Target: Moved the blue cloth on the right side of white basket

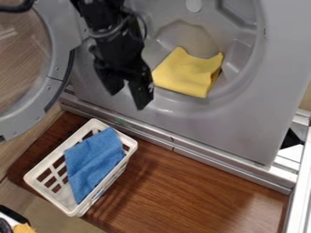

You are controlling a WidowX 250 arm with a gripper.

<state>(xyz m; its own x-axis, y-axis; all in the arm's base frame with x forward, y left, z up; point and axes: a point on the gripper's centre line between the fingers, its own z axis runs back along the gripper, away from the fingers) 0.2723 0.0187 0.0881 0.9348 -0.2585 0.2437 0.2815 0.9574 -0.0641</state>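
A blue cloth (94,160) lies inside the white basket (43,176), draped along its right part and up against the right wall. The basket stands on the brown wooden surface at the lower left. Above and slightly right of the basket hangs the black gripper (128,99), in front of the grey machine's front. Its two fingers point down and stand apart, with nothing between them, and it does not touch the cloth.
A yellow cloth (187,73) lies in the opening of the grey machine (231,127). The machine's round door (56,70) stands swung out at the left. Metal rails (200,157) run between machine and wooden surface (182,191). A dark-and-orange object sits at the bottom left corner.
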